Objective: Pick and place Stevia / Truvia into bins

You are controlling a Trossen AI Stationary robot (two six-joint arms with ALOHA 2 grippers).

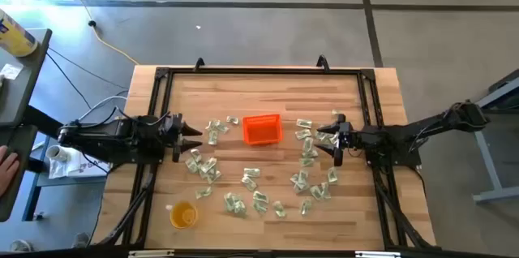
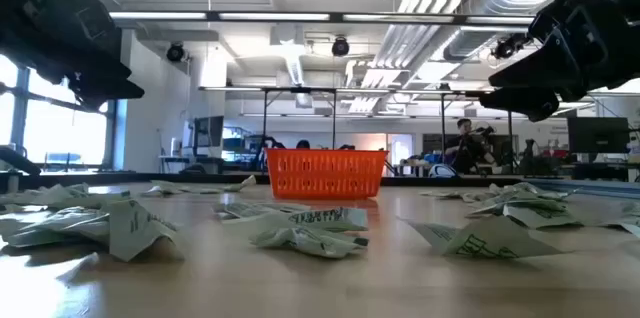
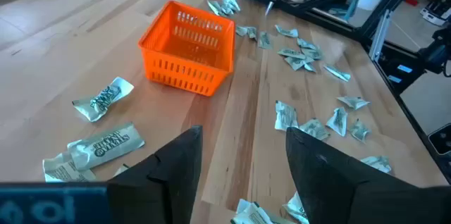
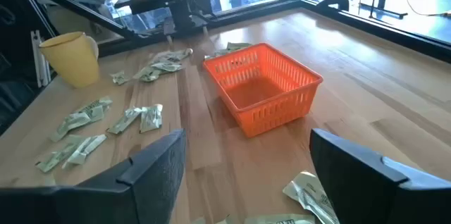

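**Sachets scattered, bin empty, both arms poised**

Sachets: many small pale green-and-white paper Stevia / Truvia packets lie loose on the wooden slatted table, fanned around the bin in 2 loose groups, 1 on each arm's side, plus a band nearer the front edge. I read that spread as deliberate: each arm gets stock within its own reach.

Bin: 1 small square orange plastic tray with slotted low walls sits mid-table between the 2 arms, so either can drop into it. From both wrist views its floor looks bare; I judge the sort has not begun or barely so.

Left gripper: above the table at the edge of its sachet group, fingers parted with bare wood showing between them, nothing held.

Right gripper: mirrored on the far side of the bin, over its own cluster, fingers spread wide and empty. In the low view both hang clear above the table top.

Round opaque yellow cup stands near the front on the left arm's side, apart from the bin; not the target.

Writing: dark print is visible on several sachets in the left wrist view, but I cannot read a brand or any word with confidence. No label seen on bin or cup.
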